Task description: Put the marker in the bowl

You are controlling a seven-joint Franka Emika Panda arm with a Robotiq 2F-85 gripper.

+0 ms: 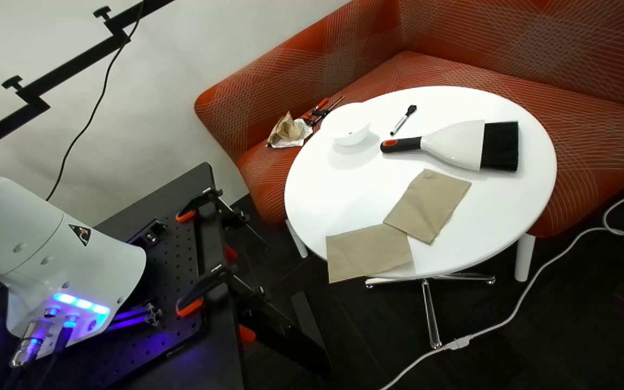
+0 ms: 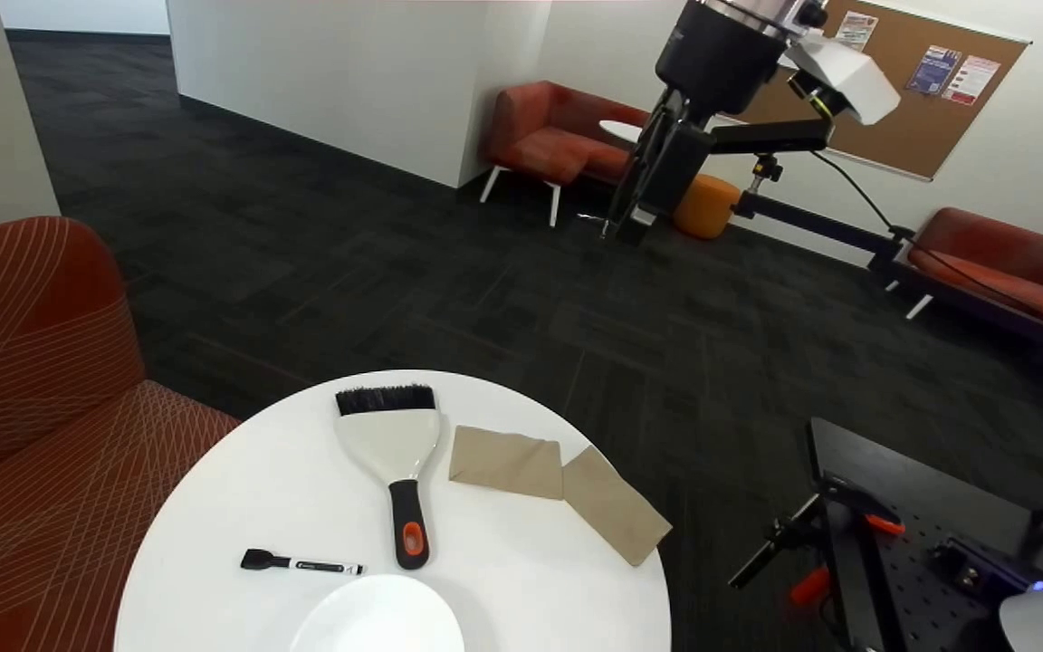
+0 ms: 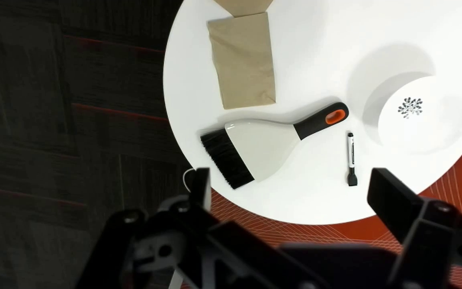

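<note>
The marker is a slim pen with a white barrel and a black cap that widens at its end. It lies on the round white table beside the bowl, in both exterior views (image 1: pixel 403 120) (image 2: pixel 304 565) and in the wrist view (image 3: pixel 351 154). The white bowl (image 1: pixel 352 130) stands upright near the table's edge. It is cut off at the bottom of an exterior view (image 2: pixel 381 620), and in the wrist view (image 3: pixel 421 116) a dark pattern shows in it. My gripper (image 3: pixel 289 174) is open and empty, high above the table; an exterior view also shows it (image 2: pixel 623 226).
A wide brush (image 1: pixel 453 145) with a black handle and orange-red inset lies near the marker. Two tan cloths (image 1: pixel 426 206) (image 1: pixel 369 252) lie on the white table (image 1: pixel 323 189). A red sofa (image 1: pixel 507 76) borders the table and holds crumpled paper (image 1: pixel 287 130) and tools.
</note>
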